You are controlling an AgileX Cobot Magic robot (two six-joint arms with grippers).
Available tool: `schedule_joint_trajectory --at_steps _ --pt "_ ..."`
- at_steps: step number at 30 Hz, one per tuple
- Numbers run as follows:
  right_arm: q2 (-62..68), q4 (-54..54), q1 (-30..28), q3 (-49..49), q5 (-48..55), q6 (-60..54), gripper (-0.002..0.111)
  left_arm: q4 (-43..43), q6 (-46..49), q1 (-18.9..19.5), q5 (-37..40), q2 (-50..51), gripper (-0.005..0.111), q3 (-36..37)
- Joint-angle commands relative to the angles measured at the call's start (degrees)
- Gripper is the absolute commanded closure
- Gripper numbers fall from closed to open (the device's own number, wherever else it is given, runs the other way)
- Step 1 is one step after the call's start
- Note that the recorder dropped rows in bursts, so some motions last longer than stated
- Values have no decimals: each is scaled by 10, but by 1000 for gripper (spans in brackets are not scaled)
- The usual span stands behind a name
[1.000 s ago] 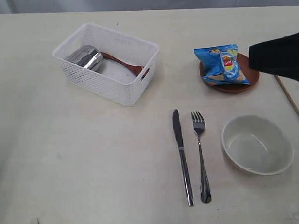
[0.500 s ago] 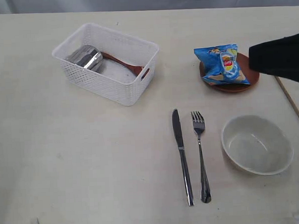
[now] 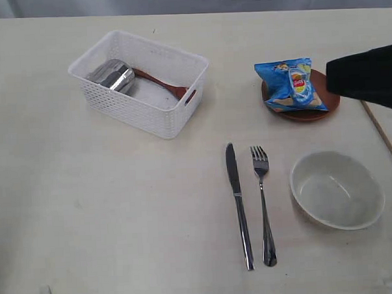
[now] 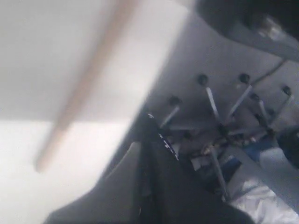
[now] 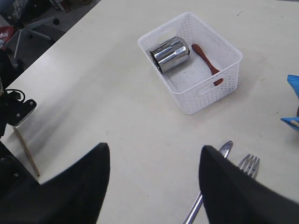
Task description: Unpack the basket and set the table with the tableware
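1. Your left pincer shows only as a dark blur in its wrist view. A pale wooden stick is smeared across close by. You cannot tell whether the jaws are apart or together, or whether they touch the stick.
2. At the upper left of the exterior frame, the basket sits on the tabletop. Inside it the steel cup lies on its side, with the wooden spoon beside it.
3. At lower centre, the knife and fork lie parallel, close together but apart.
4. Right of the fork, the bowl stands upright.
5. At upper right, the brown plate carries a blue snack bag. Your right arm covers the plate's right rim in this view.
6. Below that arm, a chopstick lies along the frame's right edge.
7. Your right pincer hangs above the tabletop, jaws partly open with nothing between them.
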Motion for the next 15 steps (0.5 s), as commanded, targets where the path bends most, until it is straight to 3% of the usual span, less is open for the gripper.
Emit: schedule_joint_trajectory --at_steps 1,4,9,15 --pt "-3 4 2 -3 -4 -10 54 -5 -64 3 -118 3 87 13" --pt "-3 4 2 -3 -4 -10 54 6 -93 3 -140 18 77 15" --pt "-3 4 2 -3 -4 -13 54 42 -100 3 -81 34 82 15" --pt "-3 4 2 -3 -4 -14 54 35 -102 3 -212 39 80 24"
